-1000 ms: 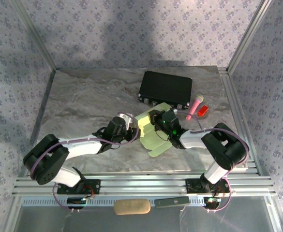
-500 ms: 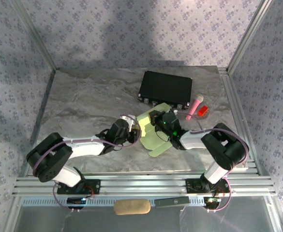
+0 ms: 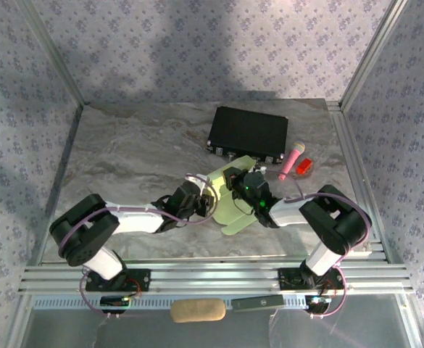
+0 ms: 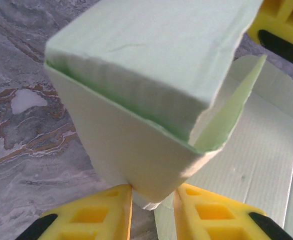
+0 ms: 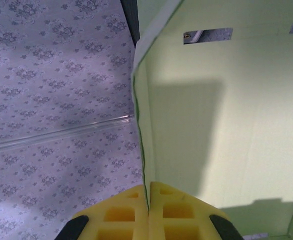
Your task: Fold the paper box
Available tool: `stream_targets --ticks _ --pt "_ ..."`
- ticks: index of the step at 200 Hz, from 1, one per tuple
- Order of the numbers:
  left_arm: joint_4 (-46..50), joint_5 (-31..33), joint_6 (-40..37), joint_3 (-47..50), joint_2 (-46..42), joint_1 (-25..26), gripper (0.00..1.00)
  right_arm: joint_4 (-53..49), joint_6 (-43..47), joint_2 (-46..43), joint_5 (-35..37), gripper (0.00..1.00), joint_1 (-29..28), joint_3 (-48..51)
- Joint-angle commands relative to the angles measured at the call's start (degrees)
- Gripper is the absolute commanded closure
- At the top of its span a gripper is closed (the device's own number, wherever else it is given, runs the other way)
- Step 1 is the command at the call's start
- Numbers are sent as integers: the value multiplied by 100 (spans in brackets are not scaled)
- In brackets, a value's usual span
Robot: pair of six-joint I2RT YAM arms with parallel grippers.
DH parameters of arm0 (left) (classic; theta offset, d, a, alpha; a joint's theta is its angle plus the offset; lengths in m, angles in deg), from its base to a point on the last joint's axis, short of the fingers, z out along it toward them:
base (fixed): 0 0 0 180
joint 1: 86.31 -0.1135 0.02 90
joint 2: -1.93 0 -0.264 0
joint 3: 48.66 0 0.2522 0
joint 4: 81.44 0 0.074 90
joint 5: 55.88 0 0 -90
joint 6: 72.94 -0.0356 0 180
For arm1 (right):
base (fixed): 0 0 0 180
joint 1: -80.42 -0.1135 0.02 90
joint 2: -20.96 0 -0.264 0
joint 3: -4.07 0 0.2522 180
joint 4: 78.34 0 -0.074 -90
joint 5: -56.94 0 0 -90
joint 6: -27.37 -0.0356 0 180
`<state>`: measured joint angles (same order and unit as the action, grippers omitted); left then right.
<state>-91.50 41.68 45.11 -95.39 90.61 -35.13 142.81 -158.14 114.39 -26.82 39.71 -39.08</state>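
Soft overhead light, broad dim shadows, slightly blurry wrist close-ups

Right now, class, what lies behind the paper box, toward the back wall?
A black case lies flat behind the paper box. The box's raised flap covers part of its near edge, so contact is unclear.

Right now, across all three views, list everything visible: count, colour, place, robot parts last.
paper box: one, pale yellow-green, table centre, partly folded
black case: one, black, behind the box
pink microphone-shaped item: one, pink, right of the case
small red item: one, red, right of the pink item
oblong pad: one, tan, ledge below the rails
table: one, grey marbled, under everything
left gripper: one, yellow fingers, closing on a box corner
right gripper: one, yellow fingers, shut on a box wall
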Motion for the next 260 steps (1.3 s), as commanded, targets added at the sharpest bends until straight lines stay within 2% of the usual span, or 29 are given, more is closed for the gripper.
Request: stream_targets --ticks 1,49,153,220,260 --pt "-232 273 -94 -157 74 33 74 100 271 140 160 100 -157 223" --pt "-218 329 -186 -251 165 33 78 728 308 506 249 100 -258 373" --pt "-192 493 -213 -531 367 37 83 748 246 698 306 100 -381 302" --pt "-264 642 -125 -515 387 57 85 1276 99 1211 493 100 -594 303" --pt "-276 686 -94 -582 447 60 93 1320 59 1284 553 100 -660 286"
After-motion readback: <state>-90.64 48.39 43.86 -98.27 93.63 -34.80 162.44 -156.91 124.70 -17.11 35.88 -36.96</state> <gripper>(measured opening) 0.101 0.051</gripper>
